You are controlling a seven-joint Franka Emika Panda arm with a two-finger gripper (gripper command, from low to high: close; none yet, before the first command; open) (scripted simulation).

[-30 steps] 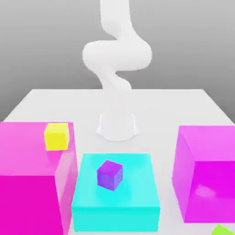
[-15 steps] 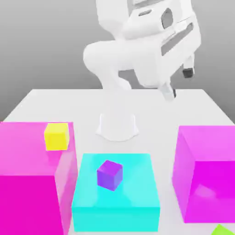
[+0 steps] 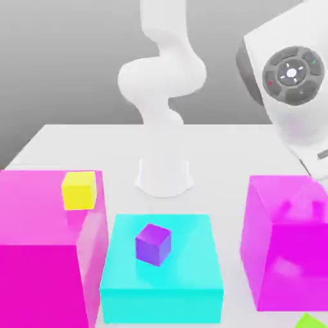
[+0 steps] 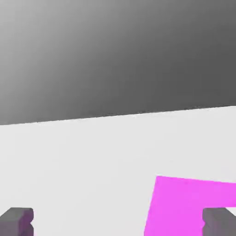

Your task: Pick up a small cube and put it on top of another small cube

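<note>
The small cubes of the task are in the exterior view. My gripper (image 4: 117,222) is open, its two dark fingertips (image 4: 16,221) far apart with nothing between them. Beyond them lie the white table and the top of a big magenta block (image 4: 184,203). In the exterior view the white hand (image 3: 291,83) looms large at the right, above the right magenta block (image 3: 288,256).
A little lemon-yellow block (image 3: 79,189) sits on the big magenta block (image 3: 38,256) at the exterior view's left. A little purple block (image 3: 152,243) rests on the cyan block (image 3: 186,282). The arm's base (image 3: 164,173) stands mid-table. A lime corner (image 3: 311,320) peeks in at bottom right.
The hand has swung from the upper middle over to the exterior view's right and closer to the camera, now above the right magenta block. The fingers stayed apart. No block has moved.
</note>
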